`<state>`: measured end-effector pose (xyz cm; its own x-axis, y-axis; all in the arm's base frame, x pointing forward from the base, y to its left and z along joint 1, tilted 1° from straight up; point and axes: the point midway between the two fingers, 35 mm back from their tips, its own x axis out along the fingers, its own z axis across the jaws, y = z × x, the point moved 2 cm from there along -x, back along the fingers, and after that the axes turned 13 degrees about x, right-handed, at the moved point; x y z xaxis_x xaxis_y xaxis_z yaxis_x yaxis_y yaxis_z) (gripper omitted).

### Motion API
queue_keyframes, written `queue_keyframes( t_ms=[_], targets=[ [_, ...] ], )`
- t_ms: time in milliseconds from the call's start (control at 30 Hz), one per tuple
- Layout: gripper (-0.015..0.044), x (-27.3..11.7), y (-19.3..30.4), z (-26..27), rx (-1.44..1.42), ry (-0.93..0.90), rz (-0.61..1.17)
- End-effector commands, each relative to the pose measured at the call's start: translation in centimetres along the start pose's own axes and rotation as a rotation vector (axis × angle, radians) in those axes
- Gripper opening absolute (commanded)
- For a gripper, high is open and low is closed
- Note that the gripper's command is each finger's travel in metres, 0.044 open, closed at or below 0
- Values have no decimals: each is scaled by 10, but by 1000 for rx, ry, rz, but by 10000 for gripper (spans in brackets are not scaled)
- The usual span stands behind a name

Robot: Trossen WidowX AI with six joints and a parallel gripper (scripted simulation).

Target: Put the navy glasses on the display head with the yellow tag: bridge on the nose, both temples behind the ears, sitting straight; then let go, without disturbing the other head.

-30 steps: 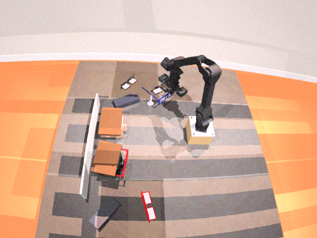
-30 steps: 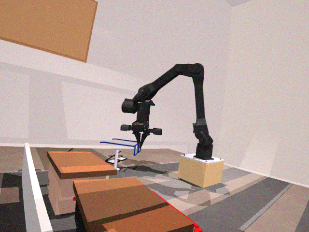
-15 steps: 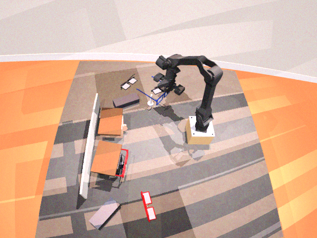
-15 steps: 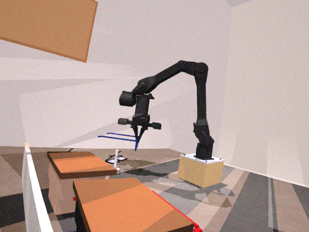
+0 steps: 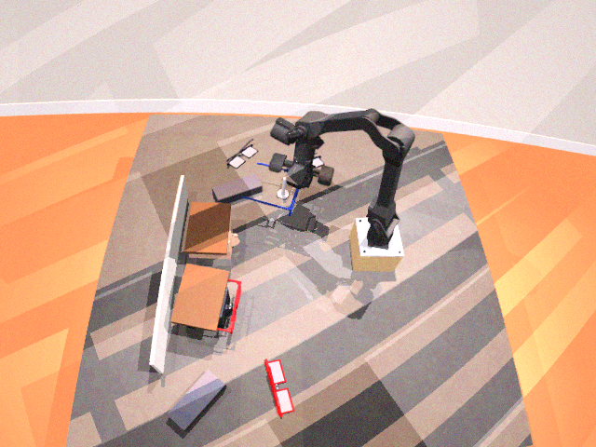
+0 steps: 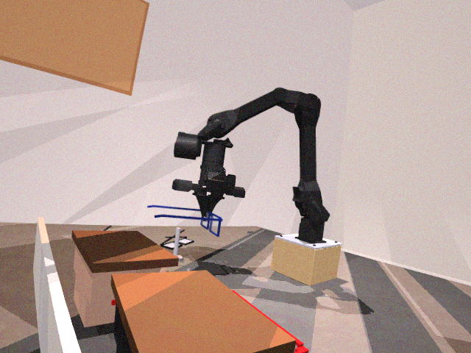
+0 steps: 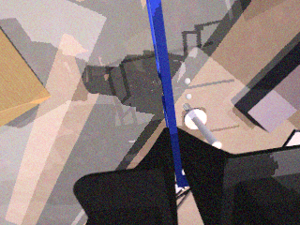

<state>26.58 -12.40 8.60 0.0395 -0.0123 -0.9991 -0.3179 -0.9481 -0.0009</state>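
Observation:
The navy glasses [image 5: 266,203] [image 6: 178,218] [image 7: 164,70] hang in the air, temples spread out to the left in the top and exterior views. My gripper [image 5: 302,185] [image 6: 206,216] [image 7: 170,131] is shut on the top of their front frame. A pale display head [image 5: 235,239] [image 6: 93,296] stands under a brown top, its nose pointing toward the arm's side. A dark head [image 5: 225,307] [image 6: 119,330] stands beside it under another brown top and wears red glasses [image 5: 236,307]. The tops hide most of both heads. I cannot make out a yellow tag.
A white upright post [image 5: 284,184] [image 6: 176,241] [image 7: 205,129] stands below the navy glasses. Grey blocks [image 5: 237,188] [image 5: 196,399] lie beyond both heads. A white wall [image 5: 168,269] [image 6: 57,300] stands behind the heads. Dark glasses [image 5: 249,152] lie at the back, red ones [image 5: 273,383] in front.

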Motion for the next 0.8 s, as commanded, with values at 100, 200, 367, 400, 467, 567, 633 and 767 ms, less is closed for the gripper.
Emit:
queue_keyframes(
  t_ms=[100,200,367,400,467,567,633,767],
  targets=[
    [0,-1,-32,-3,-170,1,3],
    [0,-1,-47,-3,-247,1,2],
    [0,-1,-72,0,-376,1,0],
    [0,-1,-77,0,-402,1,-1],
    [0,-1,-87,2,-454,1,-2],
    [0,-1,-102,5,-531,2,-3],
    [0,-1,-111,7,-582,2,-3],
    [0,-1,-131,13,-686,2,-5]
  ],
)
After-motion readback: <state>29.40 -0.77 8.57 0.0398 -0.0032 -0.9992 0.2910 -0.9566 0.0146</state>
